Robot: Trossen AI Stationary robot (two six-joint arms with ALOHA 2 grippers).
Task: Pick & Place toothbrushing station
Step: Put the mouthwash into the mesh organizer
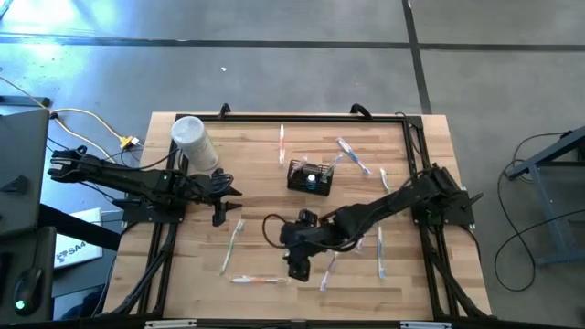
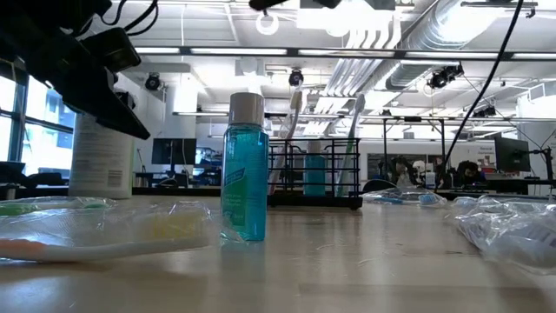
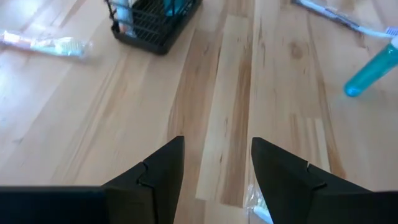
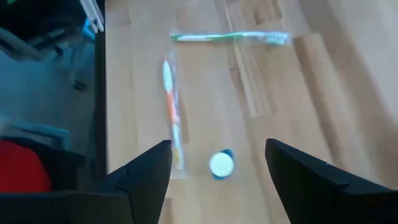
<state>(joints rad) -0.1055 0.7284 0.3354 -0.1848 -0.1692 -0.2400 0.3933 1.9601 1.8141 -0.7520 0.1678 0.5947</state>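
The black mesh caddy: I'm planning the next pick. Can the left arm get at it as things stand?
Probably yes: the left gripper is open and the caddy lies ahead across bare wood, nothing between.

- You have a pale, matt bench [image 1: 183,274] of jointed wood strips.
- Your small black wire-mesh caddy [image 1: 308,176] looks like thin coated metal.
- The translucent blue plastic bottle [image 2: 244,168] is glossy with a smooth grey cap.
- Slim toothbrushes [image 4: 173,112] lie in crinkled clear film.
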